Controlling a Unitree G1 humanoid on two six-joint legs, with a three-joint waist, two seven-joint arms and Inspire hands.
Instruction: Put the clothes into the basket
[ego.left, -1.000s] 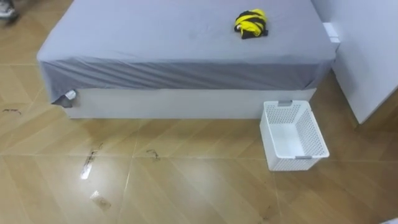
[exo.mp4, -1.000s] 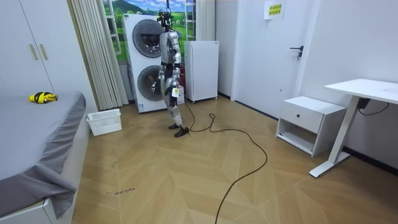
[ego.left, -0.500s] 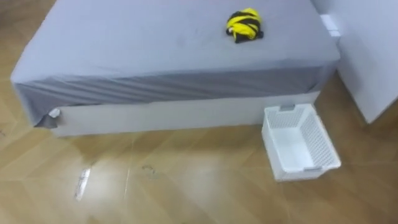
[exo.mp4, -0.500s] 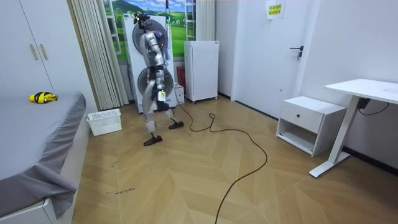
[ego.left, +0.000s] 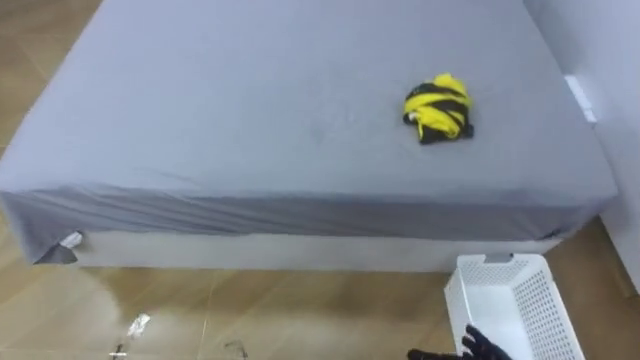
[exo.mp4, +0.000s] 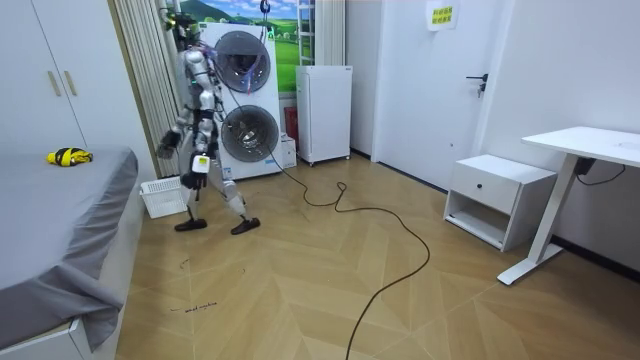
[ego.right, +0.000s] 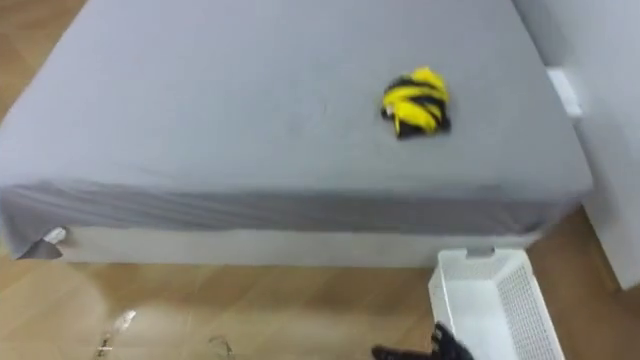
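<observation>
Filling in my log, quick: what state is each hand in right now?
Left hand: empty; whether open or closed cannot be told.
Right hand: open and empty.
Clothes lie on the bed.

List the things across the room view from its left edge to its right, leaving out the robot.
clothes → basket → washing machines → cupboard → bedside table → desk
</observation>
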